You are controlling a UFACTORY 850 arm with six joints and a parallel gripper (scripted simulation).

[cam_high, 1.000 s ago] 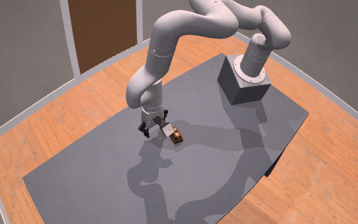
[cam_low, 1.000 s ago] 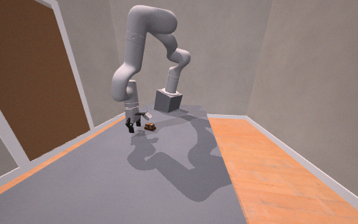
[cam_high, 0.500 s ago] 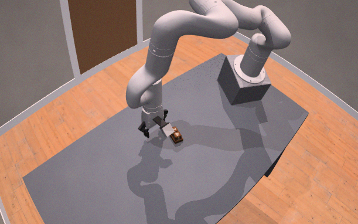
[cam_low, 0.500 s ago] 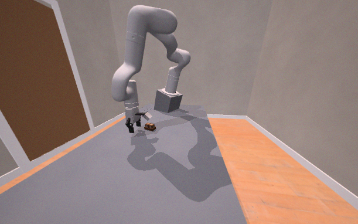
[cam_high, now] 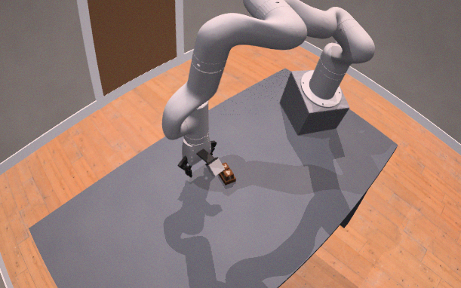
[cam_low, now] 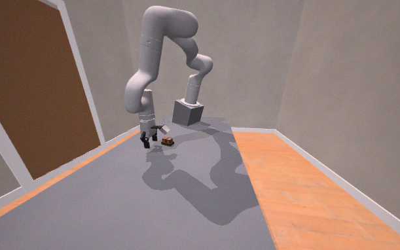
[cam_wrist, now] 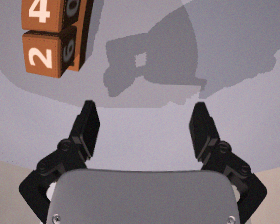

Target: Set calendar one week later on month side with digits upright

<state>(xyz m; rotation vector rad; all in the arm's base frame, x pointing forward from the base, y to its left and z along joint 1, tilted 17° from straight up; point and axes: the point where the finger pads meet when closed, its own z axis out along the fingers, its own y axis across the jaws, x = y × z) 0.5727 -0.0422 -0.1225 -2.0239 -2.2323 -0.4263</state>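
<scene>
The small brown tray (cam_high: 231,182) (cam_low: 167,144) (cam_wrist: 84,40) lies on the grey table and bears two orange-brown cubes side by side. In the wrist view, at the upper left, one cube (cam_wrist: 41,56) shows a white 2 on top and a dark 6 on its side. The other cube (cam_wrist: 39,14), cut by the frame's edge, shows a white 4 on top and a dark, partly seen 0 on its side. The month's name is not readable. My gripper (cam_high: 201,160) (cam_low: 150,142) (cam_wrist: 144,112) is open and empty, above the table beside the tray, touching neither cube.
The wrist camera's pale housing (cam_high: 216,166) (cam_low: 165,129) juts from the gripper over the tray's near side and partly covers it in the top view. The arm's grey base block (cam_high: 321,118) (cam_low: 187,112) stands at the back of the table. Arm shadows cross the table.
</scene>
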